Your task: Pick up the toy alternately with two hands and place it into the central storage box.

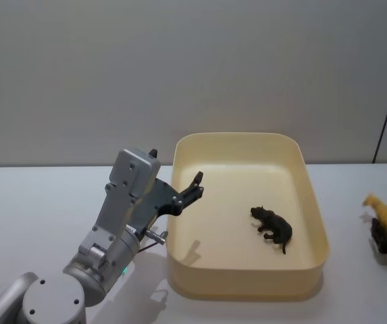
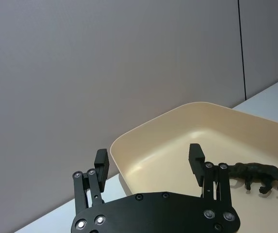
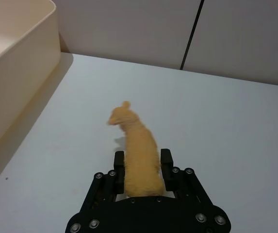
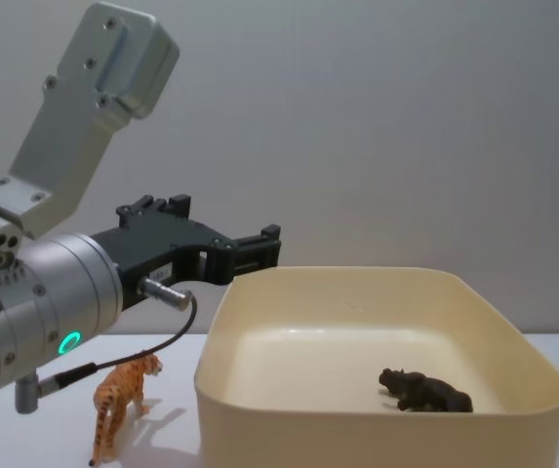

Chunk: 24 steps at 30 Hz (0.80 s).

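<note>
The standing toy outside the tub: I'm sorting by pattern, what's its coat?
Orange with dark stripes on the toy tiger, clearest in chest view.

The cream-yellow storage box [image 1: 247,282] sits mid-bench, and a dark animal figure [image 1: 272,226] rests on its floor. The left gripper [image 2: 148,156] hovers over the box's left rim, fingers spread wide. Right of the box, the right gripper [image 3: 142,156] clamps a yellow animal toy [image 3: 136,145]. A striped tiger toy [image 4: 121,400] stands left of the box
</note>
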Tool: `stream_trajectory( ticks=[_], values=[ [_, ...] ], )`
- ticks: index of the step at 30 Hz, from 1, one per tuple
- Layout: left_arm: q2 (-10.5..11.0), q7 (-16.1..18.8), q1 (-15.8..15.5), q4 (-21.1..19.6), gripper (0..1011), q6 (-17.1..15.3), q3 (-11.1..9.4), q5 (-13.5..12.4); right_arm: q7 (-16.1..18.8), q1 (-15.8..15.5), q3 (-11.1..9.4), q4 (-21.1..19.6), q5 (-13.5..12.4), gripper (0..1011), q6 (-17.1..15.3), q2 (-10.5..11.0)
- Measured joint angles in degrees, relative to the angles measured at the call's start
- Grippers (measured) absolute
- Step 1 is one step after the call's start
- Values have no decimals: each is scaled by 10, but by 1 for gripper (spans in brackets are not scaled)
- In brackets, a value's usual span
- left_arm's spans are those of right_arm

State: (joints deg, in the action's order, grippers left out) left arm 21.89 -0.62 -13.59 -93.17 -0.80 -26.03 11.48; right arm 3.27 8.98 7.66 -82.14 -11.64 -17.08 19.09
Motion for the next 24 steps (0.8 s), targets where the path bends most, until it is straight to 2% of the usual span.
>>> stream_trajectory(
  ticks=[6,19,24],
  values=[
    [0,0,0,0,1001,0,0,0,3,0,0,0,1,330,4,-1],
    [0,0,0,0,1001,0,0,0,19,1,2,-26,-5,330,38,-4],
    [0,0,0,0,1001,0,0,0,37,9,4,-44,-13,331,47,-9]
  ],
)
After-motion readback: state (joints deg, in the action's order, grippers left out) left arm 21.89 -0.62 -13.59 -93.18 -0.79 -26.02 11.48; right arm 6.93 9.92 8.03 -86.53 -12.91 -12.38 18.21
